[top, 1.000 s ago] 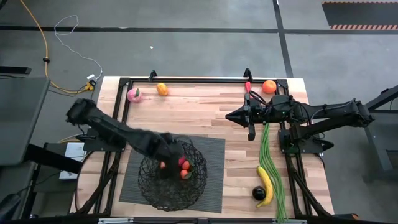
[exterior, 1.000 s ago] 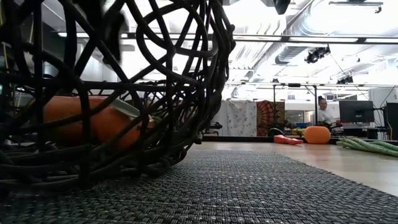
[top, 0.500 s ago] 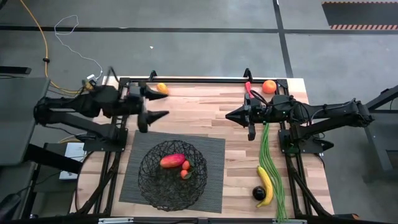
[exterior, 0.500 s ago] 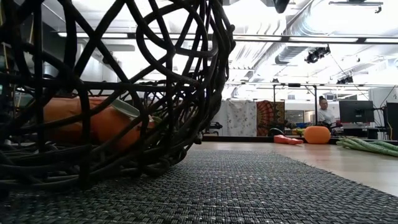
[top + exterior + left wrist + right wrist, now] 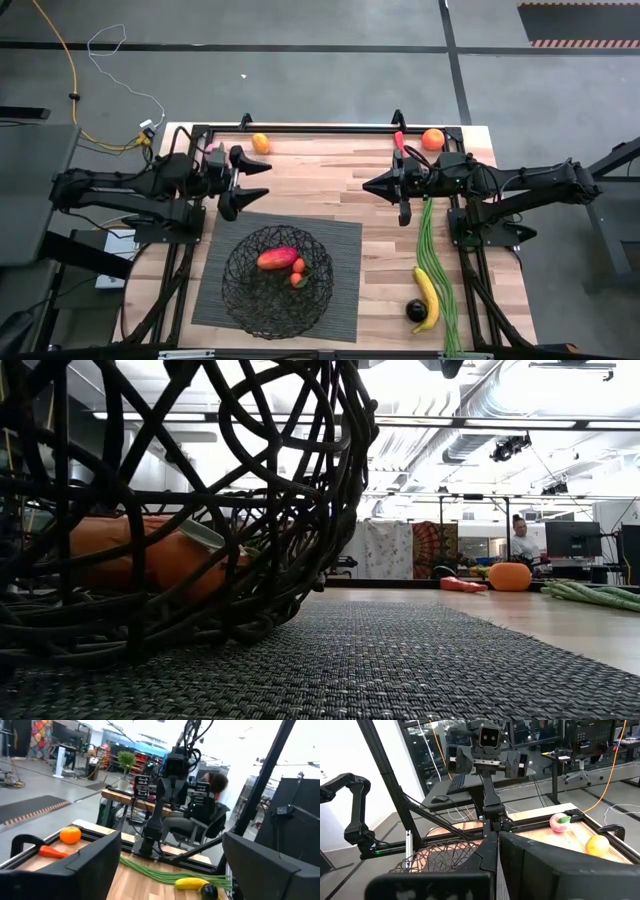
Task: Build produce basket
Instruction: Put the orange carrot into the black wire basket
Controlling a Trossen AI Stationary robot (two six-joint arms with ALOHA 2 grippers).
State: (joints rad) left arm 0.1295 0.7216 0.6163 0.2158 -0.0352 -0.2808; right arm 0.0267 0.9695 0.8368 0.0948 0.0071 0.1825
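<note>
Basket (image 5: 277, 281) sits on the dark ribbed mat (image 5: 345, 255), toward the near edge of the table (image 5: 330, 185). Inside it: a red-and-orange mango (image 5: 277, 259) lying across the middle, two small orange-red pieces (image 5: 297, 273) just beside it.

Left gripper (image 5: 256, 180) hangs past the basket's far-left side, above bare wood just off the mat's far edge, fingers spread wide, nothing between them. Right gripper (image 5: 367, 186) is far-right of the basket, fingers pressed together, holding nothing.

Still outside the basket: small orange (image 5: 260, 143) at the far rail beyond the left gripper; another orange (image 5: 432, 139) and a red pepper (image 5: 398, 139) at the far-right corner; green beans (image 5: 436, 262) in a long strip well right of the basket; banana (image 5: 427, 296) and dark round fruit (image 5: 415, 311) touching, near-right of it. Pink peach (image 5: 559, 821) shows in the right wrist view beside the far rail.
</note>
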